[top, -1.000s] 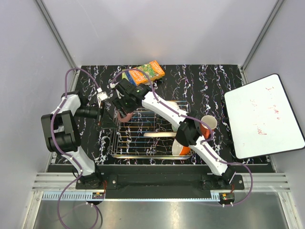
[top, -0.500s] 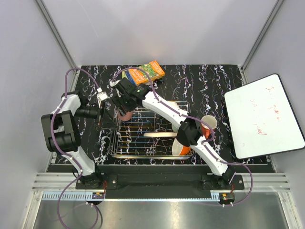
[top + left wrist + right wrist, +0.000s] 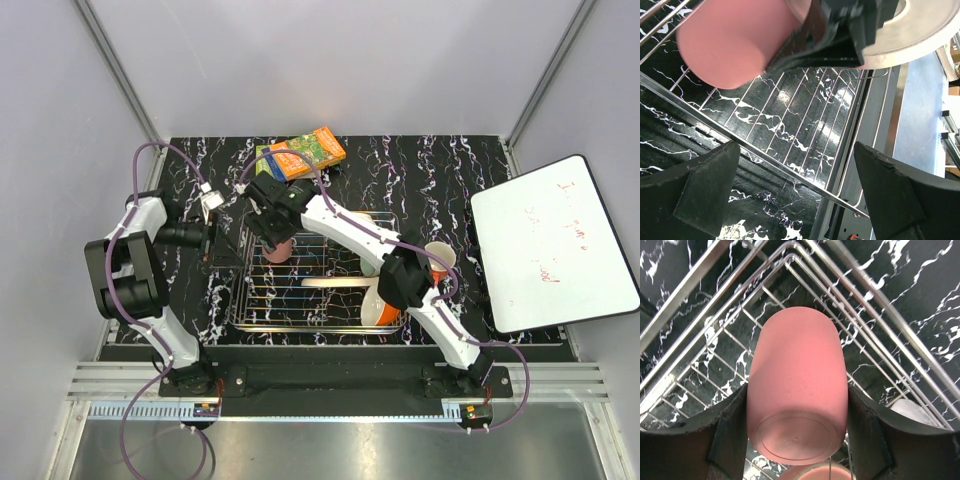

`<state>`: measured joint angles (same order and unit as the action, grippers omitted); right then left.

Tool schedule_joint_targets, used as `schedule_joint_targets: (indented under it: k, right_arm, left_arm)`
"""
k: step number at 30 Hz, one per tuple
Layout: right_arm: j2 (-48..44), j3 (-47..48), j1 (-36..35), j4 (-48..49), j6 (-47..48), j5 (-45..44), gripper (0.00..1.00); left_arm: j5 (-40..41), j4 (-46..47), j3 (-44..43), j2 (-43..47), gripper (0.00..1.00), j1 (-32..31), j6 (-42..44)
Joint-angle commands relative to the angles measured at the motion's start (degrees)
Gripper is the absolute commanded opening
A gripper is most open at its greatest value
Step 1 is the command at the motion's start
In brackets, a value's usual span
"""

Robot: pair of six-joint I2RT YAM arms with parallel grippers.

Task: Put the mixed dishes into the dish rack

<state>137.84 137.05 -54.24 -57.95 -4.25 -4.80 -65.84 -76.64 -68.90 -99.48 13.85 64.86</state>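
My right gripper (image 3: 797,407) is shut on the pink cup (image 3: 797,390), whose base faces the wrist camera. It hangs over the far left corner of the dish rack (image 3: 715,375). From above, the cup (image 3: 278,247) sits under the right gripper (image 3: 274,232), inside the silver wire rack (image 3: 320,265). My left gripper (image 3: 214,243) is open just outside the rack's left side. Its wrist view shows the cup (image 3: 732,45) above the rack rim (image 3: 765,155), with nothing held between the open fingers (image 3: 705,187). An orange bowl (image 3: 378,306) leans in the rack's near right corner. An orange-red mug (image 3: 438,260) stands to its right.
Colourful books (image 3: 305,150) lie behind the rack at the back of the black marbled table (image 3: 420,170). A whiteboard (image 3: 550,245) covers the right side. A pale plate edge (image 3: 330,283) shows in the rack's middle. Grey walls close in on both sides.
The right gripper has carried the pink cup a little right and nearer, further over the rack's far left corner. The left arm has barely moved.
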Motion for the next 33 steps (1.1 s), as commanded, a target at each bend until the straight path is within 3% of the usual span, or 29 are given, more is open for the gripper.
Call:
schedule_joint_targets:
  k: [1,7,10,17,19,20,21,23,33]
  right_arm:
    - [-2.4,0.4,-0.7,0.1,1.1,2.2,0.00]
    - [0.9,3.0,-0.7,-0.1,0.7,3.4,0.00]
    - [2.0,4.0,-0.6,0.4,0.8,3.7,0.15]
    - [4.8,4.4,-0.6,1.3,0.7,3.7,0.22]
    - [5.5,4.6,-0.7,1.4,1.3,3.4,0.34]
    - [5.6,4.4,-0.7,1.6,1.7,3.4,0.48]
    - [5.5,4.1,-0.8,2.0,2.1,3.5,0.70]
    - [5.6,3.9,-0.9,1.9,2.1,3.4,0.97]
    - [1.3,6.3,-1.0,1.4,2.6,-1.7,1.00]
  left_arm:
    - [-3.7,-12.0,-2.3,0.3,0.99,0.5,1.0]
    - [-3.3,-12.0,-2.0,0.2,0.99,0.7,1.3]
    - [-3.2,-12.0,-2.0,0.1,0.99,0.9,1.4]
    - [-3.3,-12.0,-1.8,0.3,0.99,1.4,1.4]
    - [-3.3,-12.0,-1.8,0.2,0.99,1.5,1.2]
    - [-3.2,-12.0,-1.8,0.3,0.99,1.4,1.2]
    - [-3.2,-12.0,-1.8,0.3,0.99,1.5,1.2]
    - [-3.3,-12.0,-1.8,0.4,0.99,1.6,1.3]
    - [-3.3,-12.0,-2.1,0.8,0.99,1.7,0.8]
